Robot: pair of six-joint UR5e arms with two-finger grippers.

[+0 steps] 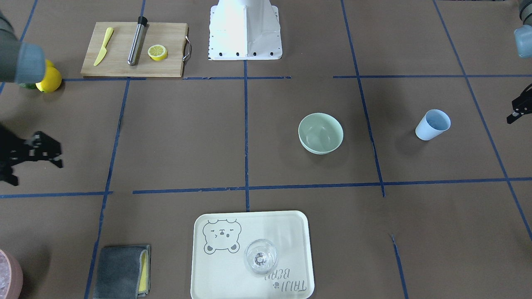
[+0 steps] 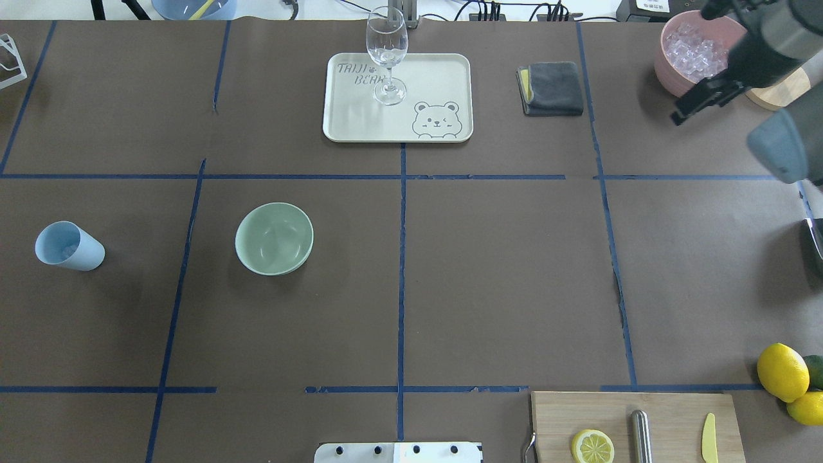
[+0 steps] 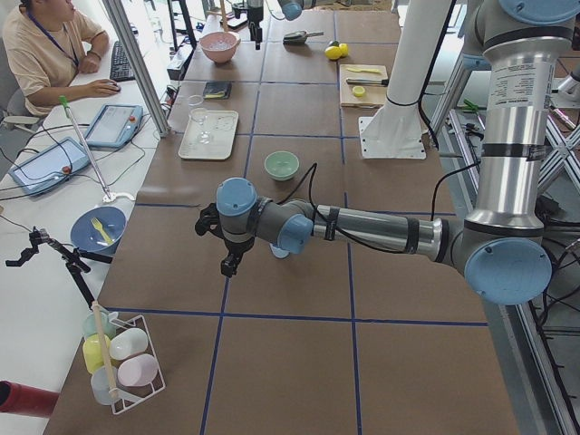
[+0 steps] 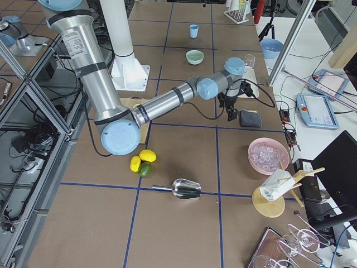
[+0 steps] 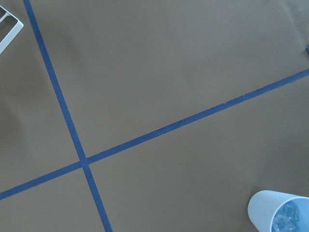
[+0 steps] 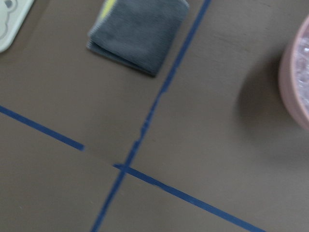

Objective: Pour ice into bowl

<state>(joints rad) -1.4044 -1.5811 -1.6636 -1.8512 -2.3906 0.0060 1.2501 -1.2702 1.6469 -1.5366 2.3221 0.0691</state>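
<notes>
The mint-green bowl [image 1: 320,133] stands upright on the brown table, left of centre in the overhead view [image 2: 274,238]. I see nothing in it. The light blue cup [image 2: 69,245] stands further left, and the left wrist view shows the ice [image 5: 288,221] inside the cup [image 5: 263,210]. My left gripper [image 1: 514,113] hangs at the table's left end beyond the cup, touching nothing; it is wide open. My right gripper [image 2: 683,113] hovers by the pink bowl at the far right; its jaws are wide open.
The pink bowl [image 2: 669,64] holds more ice cubes. A cream tray [image 2: 443,71] carries a wine glass [image 2: 387,48]. A grey cloth [image 2: 553,87], lemons [image 2: 781,372], a cutting board [image 2: 669,411] with a lemon slice, and a metal scoop [image 4: 187,188] lie on the right half.
</notes>
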